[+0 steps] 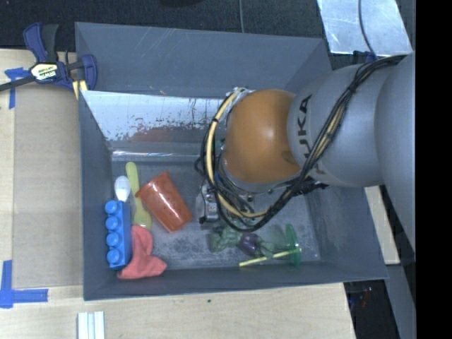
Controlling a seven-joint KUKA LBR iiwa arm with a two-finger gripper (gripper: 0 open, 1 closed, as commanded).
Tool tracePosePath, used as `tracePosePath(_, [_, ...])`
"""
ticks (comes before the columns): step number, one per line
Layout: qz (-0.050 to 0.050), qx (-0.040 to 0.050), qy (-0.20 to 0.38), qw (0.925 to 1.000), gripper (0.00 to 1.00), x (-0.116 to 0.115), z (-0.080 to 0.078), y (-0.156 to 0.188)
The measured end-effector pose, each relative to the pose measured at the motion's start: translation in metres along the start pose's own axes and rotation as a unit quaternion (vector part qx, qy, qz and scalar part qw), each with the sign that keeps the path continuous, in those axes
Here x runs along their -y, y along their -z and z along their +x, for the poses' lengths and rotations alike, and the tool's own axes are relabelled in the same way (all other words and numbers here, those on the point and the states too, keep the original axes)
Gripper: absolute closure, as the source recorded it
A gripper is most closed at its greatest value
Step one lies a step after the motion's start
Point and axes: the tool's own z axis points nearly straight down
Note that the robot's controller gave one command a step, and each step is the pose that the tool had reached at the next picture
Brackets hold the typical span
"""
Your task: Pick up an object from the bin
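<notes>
At the left lie a blue studded block (pixel 113 233), a pink rag (pixel 141 258) and an orange cup (pixel 164 201), then the gripper (pixel 211 212), spread or closed I cannot tell, hangs beside a small dull-green and purple lump (pixel 239 242) midway along the near wall.

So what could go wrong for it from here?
The gripper hangs between the orange cup and a small green and purple heap, so it might nudge the cup or lift a tangle of several things. The cables loop low over that heap and could snag the green stick. The orange cover also blocks the view, so a bad grip may be hard to spot.
</notes>
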Motion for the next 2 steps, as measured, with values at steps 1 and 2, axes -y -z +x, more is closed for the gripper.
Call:
tracePosePath(1, [0.001,-0.0019,0.028,0.9996,0.00,0.0032,-0.0034,0.0044])
tracePosePath(2, [0.000,-0.0017,0.027,0.9996,0.00,0.0031,-0.0034,0.0046])
